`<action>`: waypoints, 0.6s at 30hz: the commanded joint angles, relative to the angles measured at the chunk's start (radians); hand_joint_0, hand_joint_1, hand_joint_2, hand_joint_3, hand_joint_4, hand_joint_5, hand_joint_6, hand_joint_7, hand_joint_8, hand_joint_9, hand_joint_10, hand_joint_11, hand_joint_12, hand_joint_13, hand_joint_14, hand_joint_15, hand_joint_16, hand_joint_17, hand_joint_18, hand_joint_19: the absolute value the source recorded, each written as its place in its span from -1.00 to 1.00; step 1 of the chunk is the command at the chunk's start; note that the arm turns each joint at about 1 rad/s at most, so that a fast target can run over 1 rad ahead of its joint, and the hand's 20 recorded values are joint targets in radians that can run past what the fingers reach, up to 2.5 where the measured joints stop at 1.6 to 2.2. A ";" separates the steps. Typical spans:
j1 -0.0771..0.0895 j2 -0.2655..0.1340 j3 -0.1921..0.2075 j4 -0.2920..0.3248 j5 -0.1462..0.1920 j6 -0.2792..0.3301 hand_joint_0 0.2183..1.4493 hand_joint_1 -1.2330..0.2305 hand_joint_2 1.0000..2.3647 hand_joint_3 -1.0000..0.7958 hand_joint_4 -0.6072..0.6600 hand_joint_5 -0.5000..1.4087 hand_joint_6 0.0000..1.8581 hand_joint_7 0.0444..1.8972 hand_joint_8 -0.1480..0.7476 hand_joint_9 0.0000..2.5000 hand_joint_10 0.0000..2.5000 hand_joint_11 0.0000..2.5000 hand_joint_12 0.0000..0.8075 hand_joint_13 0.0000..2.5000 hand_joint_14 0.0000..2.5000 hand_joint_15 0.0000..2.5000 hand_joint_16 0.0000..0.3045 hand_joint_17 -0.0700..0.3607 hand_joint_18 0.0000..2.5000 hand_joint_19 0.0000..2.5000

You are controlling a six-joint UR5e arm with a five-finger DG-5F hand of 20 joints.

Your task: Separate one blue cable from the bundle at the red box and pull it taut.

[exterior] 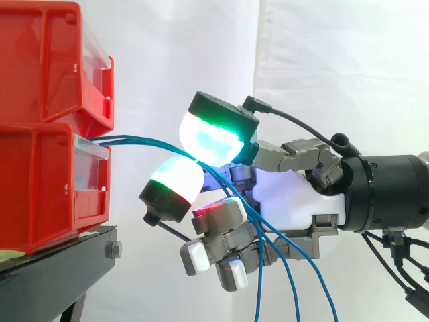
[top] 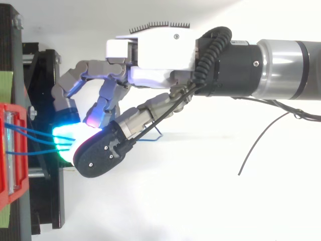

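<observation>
Several thin blue cables (exterior: 137, 141) come out of the gap between the two stacked red boxes (exterior: 40, 181) and run right, close together, to my hand (exterior: 295, 194). Two glowing green-white fingertips (exterior: 211, 137) meet on the strands just right of the boxes, pinching blue cable between them. Past the pinch the cables droop across the palm and hang down off the bottom of the side view. From above, the blue cables (top: 32, 132) fan slightly from the red box (top: 7, 165) into the cyan-lit pads (top: 64, 136). How many strands sit inside the pinch is hidden.
The red boxes rest on a black stand (exterior: 60, 258) at the left, whose frame (top: 47, 201) lies under the fingertips in the top view. A white curtain hangs behind. The arm comes in from the right.
</observation>
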 commanded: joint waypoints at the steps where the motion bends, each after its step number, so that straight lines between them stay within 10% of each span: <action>1: -0.002 0.000 0.000 0.000 -0.001 0.000 -0.17 -0.43 -1.00 -0.44 0.12 -0.70 -0.01 0.11 0.04 -0.08 -0.98 0.04 -0.06 -0.30 -0.98 -0.45 -0.69 -0.18 -0.27 -0.37; 18: -0.002 0.000 -0.031 0.012 -0.004 0.001 -0.58 -0.36 -1.00 -0.44 0.13 -0.68 -0.04 0.06 0.12 -0.06 -0.98 0.01 0.05 -0.28 -0.98 -0.43 -0.64 -0.10 -0.23 -0.33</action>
